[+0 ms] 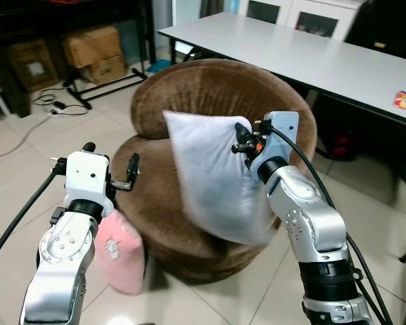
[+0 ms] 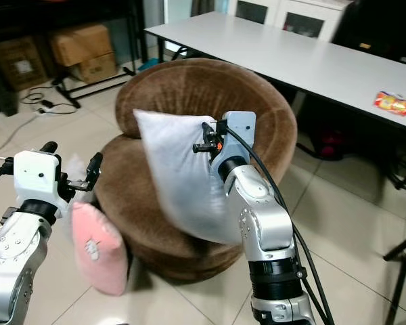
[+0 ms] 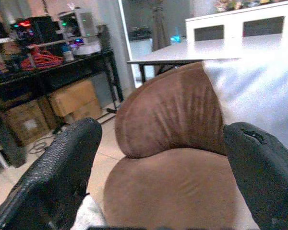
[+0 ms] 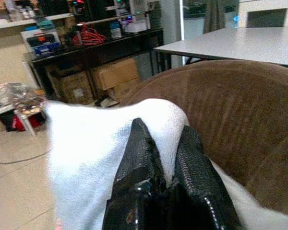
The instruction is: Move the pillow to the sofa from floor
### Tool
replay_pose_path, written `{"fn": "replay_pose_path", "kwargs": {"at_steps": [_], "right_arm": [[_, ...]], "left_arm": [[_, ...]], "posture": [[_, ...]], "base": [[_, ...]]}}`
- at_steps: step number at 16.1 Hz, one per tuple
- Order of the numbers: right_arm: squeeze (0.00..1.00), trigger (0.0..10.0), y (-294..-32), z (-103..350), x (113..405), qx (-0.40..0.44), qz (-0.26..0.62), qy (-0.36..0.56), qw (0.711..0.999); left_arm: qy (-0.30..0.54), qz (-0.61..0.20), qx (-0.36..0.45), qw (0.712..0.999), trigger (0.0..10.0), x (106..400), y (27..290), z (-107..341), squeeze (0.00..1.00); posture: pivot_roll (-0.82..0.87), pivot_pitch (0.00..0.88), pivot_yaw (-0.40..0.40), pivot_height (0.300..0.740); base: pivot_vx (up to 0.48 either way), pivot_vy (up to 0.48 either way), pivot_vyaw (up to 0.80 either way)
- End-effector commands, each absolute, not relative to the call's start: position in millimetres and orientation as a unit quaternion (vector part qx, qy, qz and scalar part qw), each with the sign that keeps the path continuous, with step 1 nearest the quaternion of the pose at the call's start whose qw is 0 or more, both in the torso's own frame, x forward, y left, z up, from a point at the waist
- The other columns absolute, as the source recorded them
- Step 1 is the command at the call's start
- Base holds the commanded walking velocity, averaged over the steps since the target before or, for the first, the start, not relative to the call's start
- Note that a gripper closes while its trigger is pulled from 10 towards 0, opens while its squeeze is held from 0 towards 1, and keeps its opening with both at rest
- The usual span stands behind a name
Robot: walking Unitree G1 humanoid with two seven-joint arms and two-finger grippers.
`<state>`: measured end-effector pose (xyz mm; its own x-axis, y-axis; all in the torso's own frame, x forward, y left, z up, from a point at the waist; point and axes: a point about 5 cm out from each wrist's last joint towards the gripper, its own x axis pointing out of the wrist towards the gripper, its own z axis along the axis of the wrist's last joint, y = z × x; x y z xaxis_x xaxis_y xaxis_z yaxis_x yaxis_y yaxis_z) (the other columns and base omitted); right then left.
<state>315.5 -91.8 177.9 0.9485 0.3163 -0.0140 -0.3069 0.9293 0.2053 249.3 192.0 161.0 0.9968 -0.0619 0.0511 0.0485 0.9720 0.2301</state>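
A: Pillow, white, hangs in the air over the seat of a round brown sofa. Right claw is clenched on its upper edge, and in the right wrist view both black fingers pinch a fold of the white fabric.

B: Does the pillow touch the sofa?

A: Its lower corner hangs low over the seat's front; I cannot tell whether they touch.

B: And the other arm?

A: Left claw is held up at the sofa's left side, fingers spread wide apart with nothing between them. Below it a pink pillow stands on the tiled floor, leaning against the sofa's base. A long white tabletop stands behind the sofa.
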Motion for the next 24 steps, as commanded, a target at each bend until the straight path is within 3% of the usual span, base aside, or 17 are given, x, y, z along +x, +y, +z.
{"fn": "replay_pose_path", "kwargs": {"at_steps": [1,24], "right_arm": [[0.00,10.0,-98.4,192.6,317.5,0.101,0.150,-0.014,0.983],[0.00,10.0,-87.1,195.0,316.4,0.092,0.190,-0.017,0.977]], "left_arm": [[-0.036,-0.035,0.119,0.992,10.0,249.5,188.9,165.0,0.00],[-0.036,-0.038,0.116,0.992,10.0,246.5,186.7,165.4,0.00]], "posture": [[0.00,0.000,-0.032,0.740],[0.01,0.000,-0.041,0.740]], "base": [[0.277,0.000,0.00],[0.283,0.000,-0.05]]}}
